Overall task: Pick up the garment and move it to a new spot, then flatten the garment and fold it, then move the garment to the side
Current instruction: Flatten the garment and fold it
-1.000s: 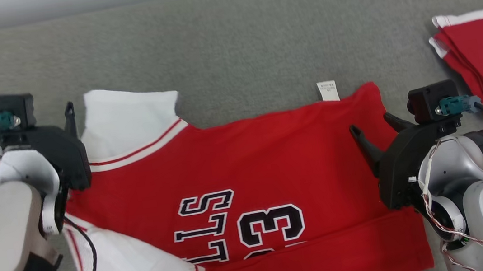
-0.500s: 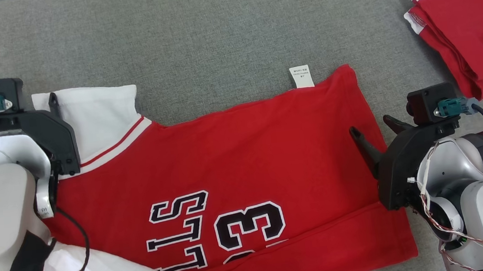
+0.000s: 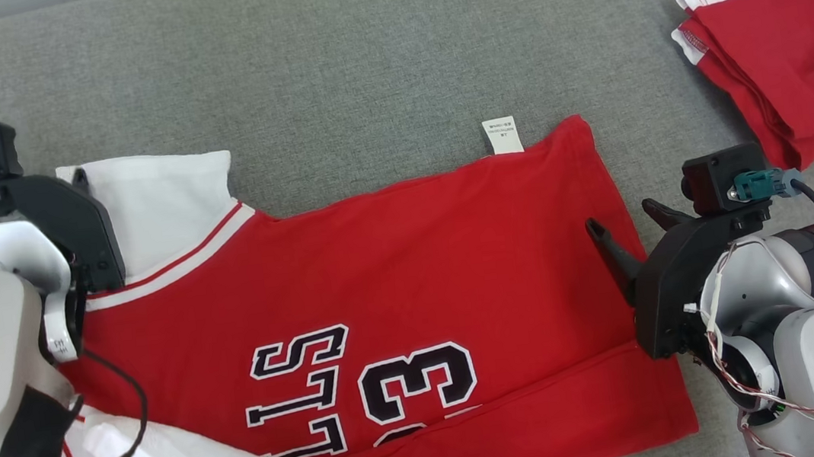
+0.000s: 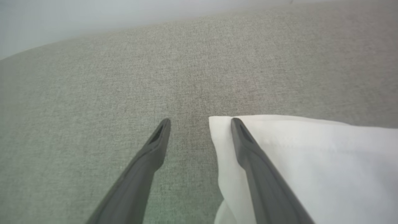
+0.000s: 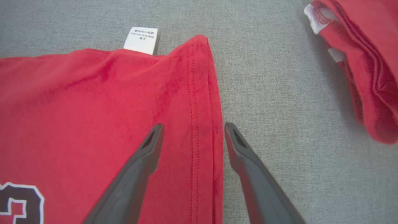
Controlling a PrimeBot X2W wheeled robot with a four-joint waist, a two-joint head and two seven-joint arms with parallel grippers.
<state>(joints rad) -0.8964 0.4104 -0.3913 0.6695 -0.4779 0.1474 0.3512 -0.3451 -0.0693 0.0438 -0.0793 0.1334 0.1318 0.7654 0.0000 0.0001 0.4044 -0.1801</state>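
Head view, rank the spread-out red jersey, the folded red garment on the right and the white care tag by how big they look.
1. red jersey, largest by far, though its lower part runs off the frame.
2. folded red garment
3. white care tag, smallest

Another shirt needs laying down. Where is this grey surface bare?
Widest free: the grey cloth surface beyond the red jersey with white sleeves, across to the folded red garment. A narrower gap separates jersey hem and that garment, by the right gripper. Crowded: the near side, with jersey and left gripper.
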